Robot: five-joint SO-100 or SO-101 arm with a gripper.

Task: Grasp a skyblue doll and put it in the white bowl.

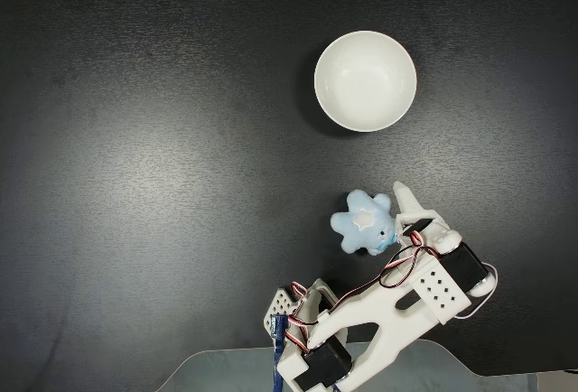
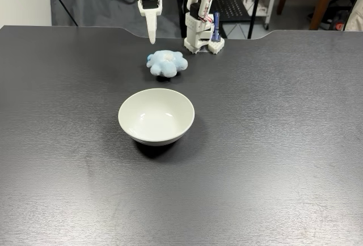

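From above, in a fixed view, the black table (image 1: 135,184) spreads out dark and matte. The white bowl (image 1: 366,80) sits toward the upper right of the middle, upright and empty, glossy inside. At about six o'clock from it, well apart, lies the skyblue doll (image 1: 364,221), a lumpy light-blue plush with a white star patch facing up and a darker blue bit at its lower right. The white arm (image 1: 397,306) reaches in from the bottom edge, red and black wires looped over it. Its gripper (image 1: 404,195) ends at roughly three o'clock of the doll, just beside it. One pointed white finger (image 1: 408,198) shows, aimed toward twelve o'clock; I cannot tell from here how far the fingers stand apart, nor whether the doll is touched.

From the front, in a fixed view, the bowl (image 2: 156,117) stands near the middle of the table (image 2: 272,161) and the doll (image 2: 167,63) lies at twelve o'clock from it, flat on the surface, clear of the rim. The gripper (image 2: 151,35) hangs above the table at about eleven o'clock of the doll, tip pointing straight down, higher than the plush and not gripping it. Only one tapered finger (image 2: 151,28) can be made out, so the opening stays unclear. The arm's base (image 2: 202,33) is clamped at the far edge, at one o'clock of the doll.
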